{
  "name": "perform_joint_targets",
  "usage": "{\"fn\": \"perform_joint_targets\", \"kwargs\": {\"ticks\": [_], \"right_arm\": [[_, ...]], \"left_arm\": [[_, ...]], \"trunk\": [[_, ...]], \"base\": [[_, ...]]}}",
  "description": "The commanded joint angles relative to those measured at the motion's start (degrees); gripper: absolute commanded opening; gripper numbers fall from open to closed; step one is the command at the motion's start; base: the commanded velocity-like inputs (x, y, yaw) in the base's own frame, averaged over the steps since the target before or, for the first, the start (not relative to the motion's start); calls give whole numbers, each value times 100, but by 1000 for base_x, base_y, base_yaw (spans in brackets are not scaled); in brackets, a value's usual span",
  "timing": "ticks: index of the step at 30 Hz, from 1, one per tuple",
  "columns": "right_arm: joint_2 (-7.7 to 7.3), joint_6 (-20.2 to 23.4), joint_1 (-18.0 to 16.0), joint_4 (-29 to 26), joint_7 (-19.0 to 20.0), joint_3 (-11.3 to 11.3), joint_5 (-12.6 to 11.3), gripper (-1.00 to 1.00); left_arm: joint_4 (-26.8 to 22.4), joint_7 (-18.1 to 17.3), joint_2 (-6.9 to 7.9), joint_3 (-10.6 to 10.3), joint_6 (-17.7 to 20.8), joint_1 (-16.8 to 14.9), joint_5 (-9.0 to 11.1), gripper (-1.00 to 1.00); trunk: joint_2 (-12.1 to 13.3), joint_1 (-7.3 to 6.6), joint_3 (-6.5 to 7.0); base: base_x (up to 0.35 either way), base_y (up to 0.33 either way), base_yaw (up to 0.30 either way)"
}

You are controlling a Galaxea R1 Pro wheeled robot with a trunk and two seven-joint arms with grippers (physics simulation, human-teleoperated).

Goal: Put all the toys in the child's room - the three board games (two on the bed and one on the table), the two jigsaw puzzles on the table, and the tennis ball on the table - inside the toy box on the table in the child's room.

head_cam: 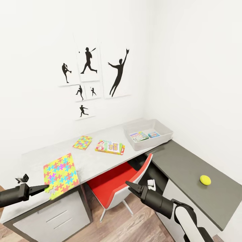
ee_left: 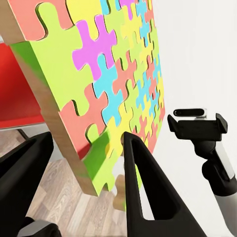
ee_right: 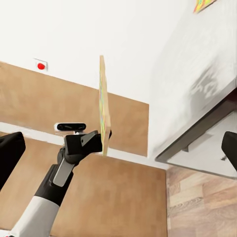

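Jigsaw puzzle (head_cam: 61, 175), the larger multicolour square, is pinched at its near corner by the left hand (head_cam: 45, 188), whose two dark fingers are closed on the edge; in the left wrist view the puzzle (ee_left: 106, 84) sits between the fingers (ee_left: 143, 187). From the right wrist view the same puzzle (ee_right: 103, 111) stands on edge, lifted clear of the white counter (head_cam: 97, 161). The second, smaller puzzle (head_cam: 82, 142) lies flat on the counter, with a board game (head_cam: 110, 147) just beside it. The grey toy box (head_cam: 148, 133) sits at the far end holding colourful flat items. The tennis ball (head_cam: 205, 180) rests on the dark lower section. The right hand (head_cam: 129, 185) hangs above a red chair (head_cam: 114, 183), holding nothing; its fingertips are wide apart.
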Motion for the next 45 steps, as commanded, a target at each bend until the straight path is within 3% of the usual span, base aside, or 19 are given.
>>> {"fn": "perform_joint_targets", "kwargs": {"ticks": [1,18,45], "right_arm": [[-3,18,-6,1,9,3,-7,100],[-3,11,-6,-38,11,4,-7,100],[-2,15,-6,3,12,-1,-13,100]], "left_arm": [[-2,-24,2,0,61,-2,0,-100],[-3,-24,11,-7,61,-2,4,-100],[-3,-24,55,5,61,-2,21,-100]], "trunk": [[-12,4,-9],[-12,4,-2],[-12,4,-2]], "base": [[0,0,-197],[-17,1,-48],[-115,60,-271]]}}
